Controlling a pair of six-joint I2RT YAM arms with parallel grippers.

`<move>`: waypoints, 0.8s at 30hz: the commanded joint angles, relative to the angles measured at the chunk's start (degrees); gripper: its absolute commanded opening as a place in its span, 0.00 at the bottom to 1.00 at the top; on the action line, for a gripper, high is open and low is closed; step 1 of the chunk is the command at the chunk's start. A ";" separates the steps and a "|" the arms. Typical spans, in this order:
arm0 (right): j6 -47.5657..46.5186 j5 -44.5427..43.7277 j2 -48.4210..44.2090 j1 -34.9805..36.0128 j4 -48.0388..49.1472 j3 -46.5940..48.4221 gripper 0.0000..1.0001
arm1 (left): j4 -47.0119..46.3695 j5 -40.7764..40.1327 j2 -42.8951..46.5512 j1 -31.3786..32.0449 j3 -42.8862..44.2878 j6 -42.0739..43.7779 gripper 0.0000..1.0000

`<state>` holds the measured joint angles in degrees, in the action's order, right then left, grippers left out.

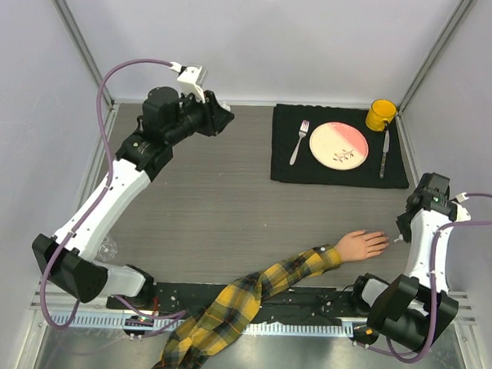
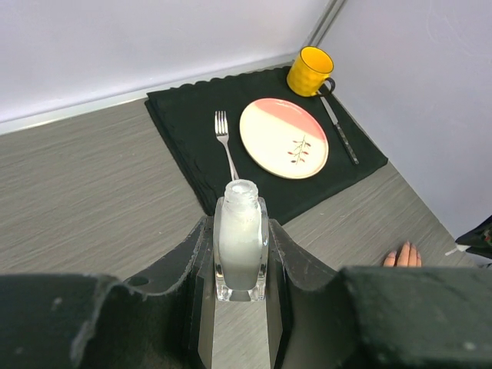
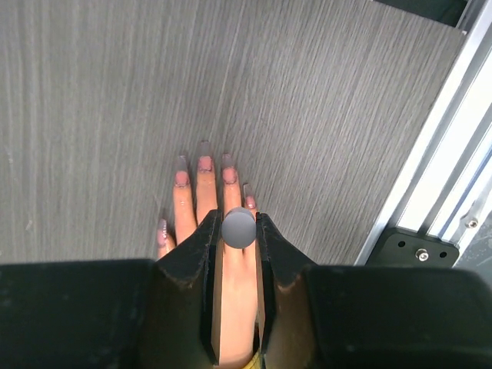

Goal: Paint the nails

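Two grippers share the job. On the worktop (image 1: 229, 208) the mannequin hand (image 1: 362, 245) lies palm-down. The left gripper (image 2: 240, 257) clamps an uncapped bottle (image 2: 241, 231) upright. The right gripper (image 3: 238, 231) pinches a round brush cap (image 3: 238, 226) above the nails (image 3: 205, 164), and should descend slowly, stroking base to tip.

The worktop (image 1: 229, 208) is grey with a fine wood grain. A black placemat (image 1: 336, 174) carries a plate (image 1: 338, 145) that is part coral pink and part cream with a small dark sprig motif, a silver fork (image 1: 299, 141) and a bright yellow mug (image 1: 380, 114). The mannequin hand (image 1: 363, 245) is peach, its nails (image 3: 204, 164) dusky pink, its sleeve (image 1: 249, 303) yellow-and-black plaid. The bottle (image 2: 241, 246) is clear with milky white inside; the round cap (image 3: 238, 227) is dark grey. The left arm (image 1: 107, 195) and right arm (image 1: 423, 241) are white and black with purple cables (image 1: 137, 61); the left fingers (image 2: 192, 265) and right fingers (image 3: 188, 257) are black.
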<state>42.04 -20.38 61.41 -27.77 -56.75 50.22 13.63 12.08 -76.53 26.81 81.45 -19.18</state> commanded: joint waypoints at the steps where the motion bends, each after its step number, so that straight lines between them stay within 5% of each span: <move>1: -1.79 1.47 -0.06 -0.53 6.02 -2.40 0.00 | -1.77 4.01 -1.25 -0.97 4.77 0.46 0.00; 24: -1.35 2.10 11.19 -1.41 15.44 -3.10 0.00 | -0.62 8.14 -7.75 -3.78 9.43 -0.07 0.00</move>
<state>40.60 -18.26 72.44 -28.91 -43.38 47.53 14.85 18.24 -84.20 23.75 88.05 -19.09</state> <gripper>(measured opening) 0.222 0.294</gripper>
